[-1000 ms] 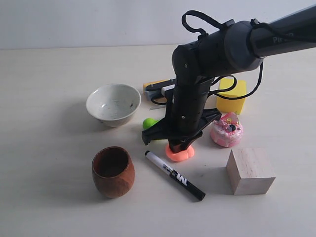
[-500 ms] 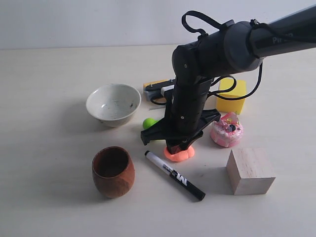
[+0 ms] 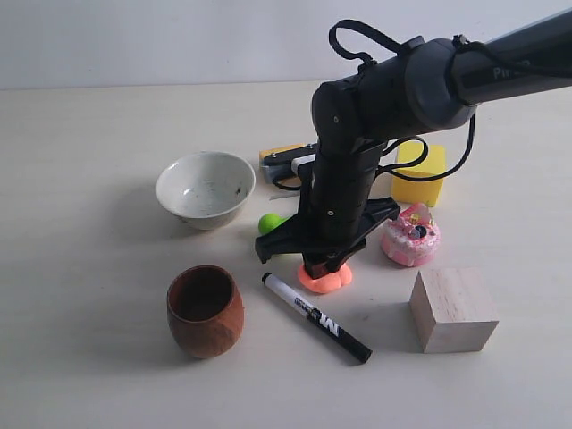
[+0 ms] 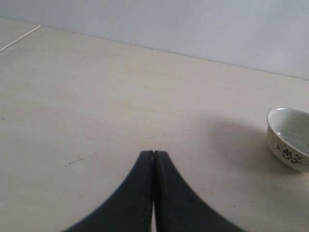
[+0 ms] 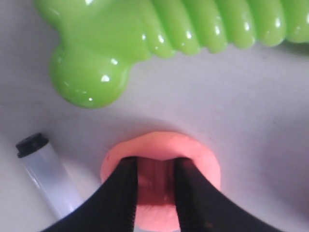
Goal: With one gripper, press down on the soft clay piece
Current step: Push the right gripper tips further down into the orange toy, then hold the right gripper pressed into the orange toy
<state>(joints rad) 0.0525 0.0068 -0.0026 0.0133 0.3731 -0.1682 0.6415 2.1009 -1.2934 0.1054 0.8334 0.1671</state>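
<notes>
Atop the one soft clay piece (image 3: 329,281), the right gripper (image 5: 155,181) jaws stand slightly parted (two fingertips (image 5: 126,186) sunk in); left gripper (image 4: 153,155) jaws pressed together.

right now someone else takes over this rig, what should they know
Left gripper: shut, empty, over bare table, bowl off to one side.
Right gripper: jaws narrowly parted, fingertips sunk into the clay.
Clay: on the table beside the marker, cake nearby.
Done: contact made, clay dented.
Left: probably lift straight up and check the dent.
</notes>
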